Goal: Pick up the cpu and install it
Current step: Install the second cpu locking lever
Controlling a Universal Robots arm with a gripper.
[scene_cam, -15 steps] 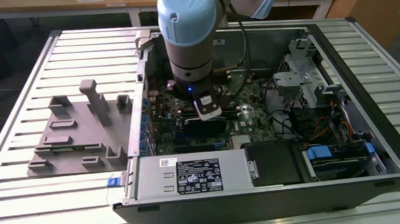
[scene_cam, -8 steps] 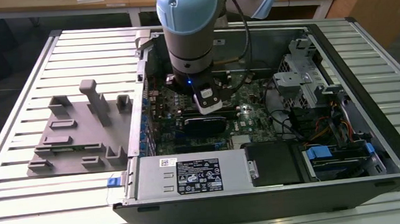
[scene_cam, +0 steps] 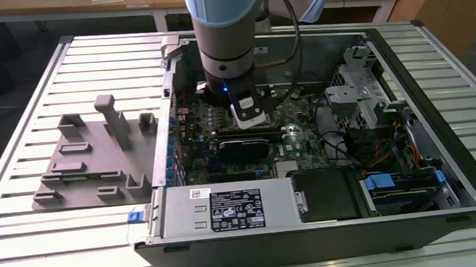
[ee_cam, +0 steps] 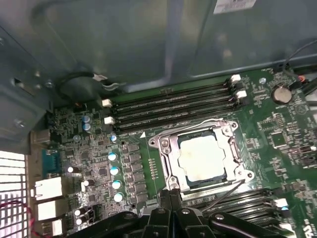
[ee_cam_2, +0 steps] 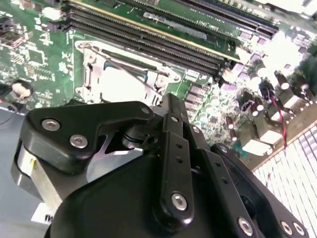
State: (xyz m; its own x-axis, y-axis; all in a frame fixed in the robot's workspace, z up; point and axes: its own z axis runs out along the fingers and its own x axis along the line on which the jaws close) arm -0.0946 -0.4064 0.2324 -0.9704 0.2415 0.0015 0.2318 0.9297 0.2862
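Chip: your small square silver-grey cpu (ee_cam: pixel 203 157) lies seated in the green motherboard's (ee_cam: pixel 99 163) metal socket frame (ee_cam: pixel 166 148).
Fingers: your black gripper (ee_cam: pixel 171 197) hovers just beside it, fingers pressed together, holding nothing.

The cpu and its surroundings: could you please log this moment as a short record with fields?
cpu: shiny square chip lying flat inside the socket frame, also seen in the second wrist view
socket frame: metal frame around the chip, on the green motherboard
memory slots: long black rows beside the socket
gripper: above the board, close to the socket, fingers together, nothing between them
arm: reaching down into the open computer case
fixture: grey plastic blocks on the slatted table, on the exterior view's left of the case
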